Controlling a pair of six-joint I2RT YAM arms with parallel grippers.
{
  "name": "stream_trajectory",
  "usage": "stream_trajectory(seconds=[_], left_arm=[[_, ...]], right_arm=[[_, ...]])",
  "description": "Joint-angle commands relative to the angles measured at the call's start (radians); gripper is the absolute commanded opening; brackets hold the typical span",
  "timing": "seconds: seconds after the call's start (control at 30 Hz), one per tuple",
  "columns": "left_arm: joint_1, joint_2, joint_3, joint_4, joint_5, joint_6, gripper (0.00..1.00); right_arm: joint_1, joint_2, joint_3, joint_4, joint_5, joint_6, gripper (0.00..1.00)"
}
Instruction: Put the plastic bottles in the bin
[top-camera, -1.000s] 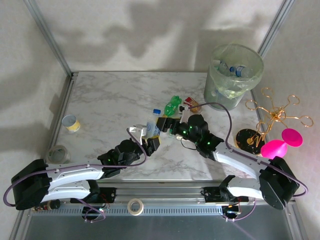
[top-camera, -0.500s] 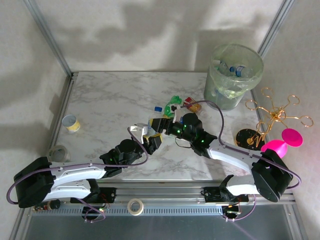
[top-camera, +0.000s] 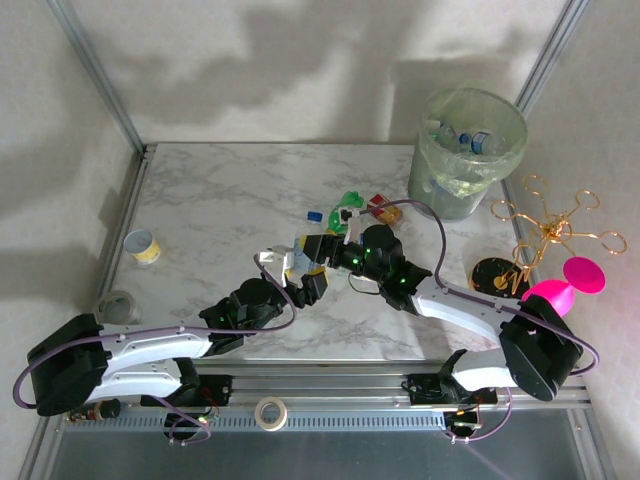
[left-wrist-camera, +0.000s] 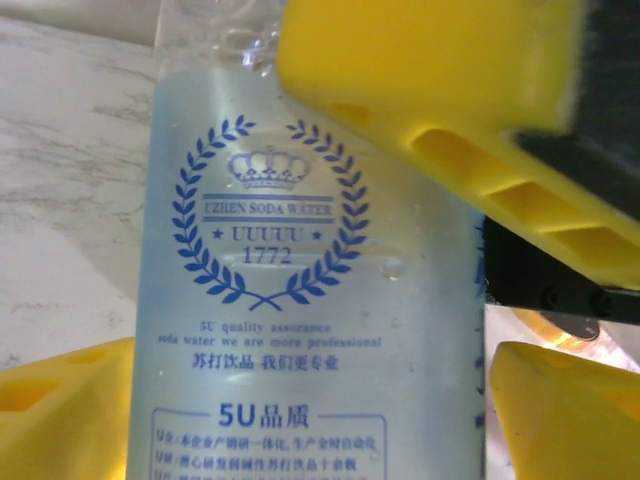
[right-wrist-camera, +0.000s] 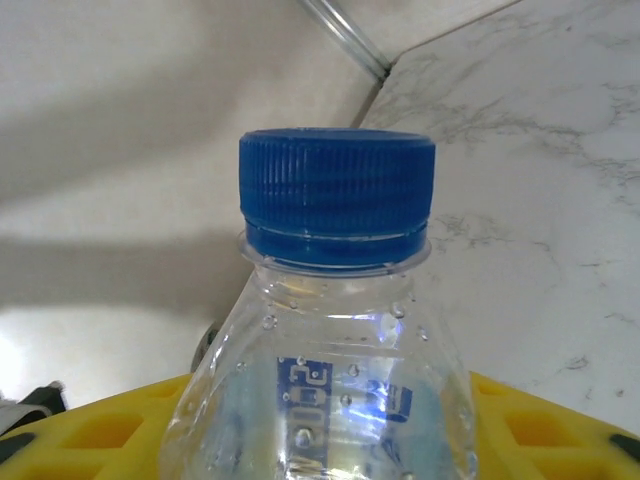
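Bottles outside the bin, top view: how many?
2: a clear blue-capped bottle between the left gripper and right gripper, a green bottle just beyond it. Others may be hidden.

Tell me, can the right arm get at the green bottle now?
Probably not just yet. The green bottle lies close by the right tool, but that tool looks closed on the clear bottle, so it is busy.
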Motion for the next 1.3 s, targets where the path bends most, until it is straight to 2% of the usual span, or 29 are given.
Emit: stream_trajectory(seconds=[0.0,0.13,0.27,0.4,0.5,0.8,0.93,1.1,1.27], left_arm=[[-0.002,-0.05,-0.011,0.004,-0.059,-0.019,0.94],[0.012,-0.11,-0.049,-0.054,-0.182,-0.049,1.0],[0.084,-0.188,-0.101,-0.092,-0.257,-0.147,1.0],[0.232,-0.221,-0.143,-0.146,-0.215,-0.307,1.0],[0.293,-0.228,-0.172,-0.128,-0.178,-0.358,1.0],[0.319,-0.223,-0.156,-0.196,-0.12,-0.339,1.0],[0.32,-0.239,-0.18,-0.21,-0.091,-0.353,1.0],[0.32,-0.27,-0.196,-0.238,-0.079,-0.357,0.99],[0.324,-0.303,-0.207,-0.258,-0.091,-0.357,1.0]], right_arm=[[0.005,-0.033,0.012,-0.03,0.082,-0.029,0.49],[0.0,-0.047,0.063,-0.15,0.143,-0.089,0.49],[-0.026,-0.059,0.135,-0.297,0.238,-0.17,0.49],[-0.115,-0.091,0.195,-0.359,0.258,-0.24,0.48],[-0.219,-0.107,0.254,-0.396,0.268,-0.28,0.47],[-0.555,-0.057,0.485,-0.407,0.202,-0.295,0.46],[-0.655,0.008,0.602,-0.393,0.244,-0.298,0.46],[-0.78,0.086,0.659,-0.301,0.248,-0.21,0.45],[-0.827,0.173,0.714,-0.258,0.286,-0.195,0.44]])
